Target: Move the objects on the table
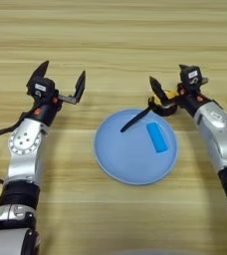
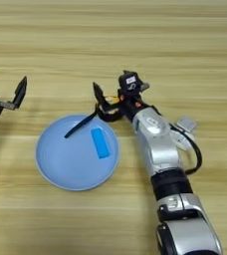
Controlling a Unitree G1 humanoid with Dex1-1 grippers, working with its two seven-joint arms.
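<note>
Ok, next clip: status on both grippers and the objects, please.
Left gripper open, empty, left of round light-blue plate. Right gripper around yellow-and-black tape measure, strap trailing onto plate. Small bright blue block in plate.

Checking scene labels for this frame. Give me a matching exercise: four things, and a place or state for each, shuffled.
Things:
1. blue block
2. tape measure
3. left gripper
4. black strap

Places or states:
A. between the right gripper's fingers, at the far right rim of the plate
B. open and empty above the table, left of the plate
C. lying flat in the plate, right of its centre
D. trailing from the rim in over the plate

Pairs: 1-C, 2-A, 3-B, 4-D
</note>
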